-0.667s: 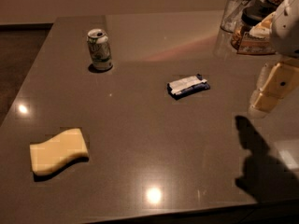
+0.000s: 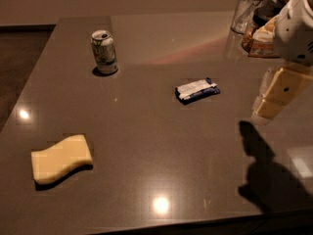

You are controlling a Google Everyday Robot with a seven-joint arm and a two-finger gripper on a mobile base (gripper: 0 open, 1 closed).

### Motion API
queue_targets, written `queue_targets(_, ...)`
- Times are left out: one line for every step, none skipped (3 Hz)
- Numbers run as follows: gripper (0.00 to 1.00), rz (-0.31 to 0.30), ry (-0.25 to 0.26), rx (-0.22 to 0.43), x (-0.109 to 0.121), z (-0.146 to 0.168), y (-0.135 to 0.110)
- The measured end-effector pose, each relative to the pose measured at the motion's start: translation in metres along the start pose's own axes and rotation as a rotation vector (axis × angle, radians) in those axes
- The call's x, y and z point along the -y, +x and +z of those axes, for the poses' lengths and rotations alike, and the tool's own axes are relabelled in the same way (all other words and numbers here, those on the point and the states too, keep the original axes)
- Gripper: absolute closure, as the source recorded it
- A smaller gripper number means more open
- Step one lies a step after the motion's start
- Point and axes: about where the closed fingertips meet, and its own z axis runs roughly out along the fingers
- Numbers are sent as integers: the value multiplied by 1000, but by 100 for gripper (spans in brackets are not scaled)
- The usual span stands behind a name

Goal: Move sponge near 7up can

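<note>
The pale yellow sponge [image 2: 61, 158] lies flat at the front left of the dark table [image 2: 146, 146]. The 7up can [image 2: 104, 52] stands upright at the back left, well apart from the sponge. My gripper [image 2: 274, 94] hangs at the right side of the table, above its surface, far from both the sponge and the can. It holds nothing that I can see.
A small blue-and-white wrapped packet [image 2: 196, 90] lies mid-table. A clear glass [image 2: 249, 11] and a dark-lidded jar [image 2: 264, 28] stand at the back right, behind the arm. The arm's shadow [image 2: 266, 175] falls on the front right. The table's front edge is close.
The gripper has shifted slightly to the left. The sponge, can and packet have not moved.
</note>
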Motion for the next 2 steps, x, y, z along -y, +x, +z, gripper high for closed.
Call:
queue_targets(0, -12, -34, 29, -10, 13, -20)
queue_targets(0, -36, -78, 76, -30, 33, -46)
